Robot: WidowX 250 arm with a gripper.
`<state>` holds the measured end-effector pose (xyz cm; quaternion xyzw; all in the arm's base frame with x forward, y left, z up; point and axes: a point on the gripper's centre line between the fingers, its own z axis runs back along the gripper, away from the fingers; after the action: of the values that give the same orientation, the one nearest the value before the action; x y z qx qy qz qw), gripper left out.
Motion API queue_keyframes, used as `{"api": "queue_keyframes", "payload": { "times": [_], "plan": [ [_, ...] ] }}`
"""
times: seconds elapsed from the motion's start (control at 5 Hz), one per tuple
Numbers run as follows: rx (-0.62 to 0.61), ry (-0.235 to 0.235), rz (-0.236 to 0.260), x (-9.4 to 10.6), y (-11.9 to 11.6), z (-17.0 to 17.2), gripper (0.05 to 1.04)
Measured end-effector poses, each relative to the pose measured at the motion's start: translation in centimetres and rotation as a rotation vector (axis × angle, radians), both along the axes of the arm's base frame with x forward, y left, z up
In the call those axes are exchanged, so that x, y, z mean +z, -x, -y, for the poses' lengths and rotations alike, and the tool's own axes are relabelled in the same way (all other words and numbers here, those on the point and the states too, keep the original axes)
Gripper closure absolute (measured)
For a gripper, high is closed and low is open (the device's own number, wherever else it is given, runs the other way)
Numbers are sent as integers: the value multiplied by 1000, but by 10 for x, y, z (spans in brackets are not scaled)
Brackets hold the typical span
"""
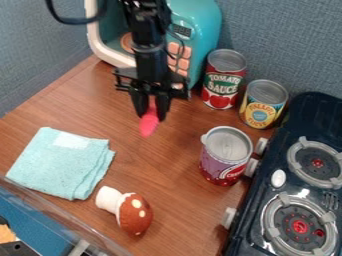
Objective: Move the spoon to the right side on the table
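A black two-finger gripper (pixel 151 117) pinches a pink, oval-tipped plastic spoon (pixel 149 126) over the flat brown wooden table (pixel 168 172), where too low a carry rightward could topple the purple-and-red cylindrical metal can (pixel 224 156).

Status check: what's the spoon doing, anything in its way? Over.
Black two-finger gripper closed on slim pink spoon. Purple-and-red cylindrical metal can stands to the right, possibly in the way. Over.

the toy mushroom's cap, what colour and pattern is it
The mushroom's cap is reddish brown with pale spots, seen best in the camera view.
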<state>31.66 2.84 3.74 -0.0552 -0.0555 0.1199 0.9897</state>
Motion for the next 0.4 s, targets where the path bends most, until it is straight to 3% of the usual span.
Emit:
{"api": "queue_keyframes", "payload": {
  "times": [0.2, 0.4],
  "plan": [
    [-59, -27, 55, -8, -7, 2, 712],
    [-89, -17, 53, -28, -10, 5, 712]
  ]
}}
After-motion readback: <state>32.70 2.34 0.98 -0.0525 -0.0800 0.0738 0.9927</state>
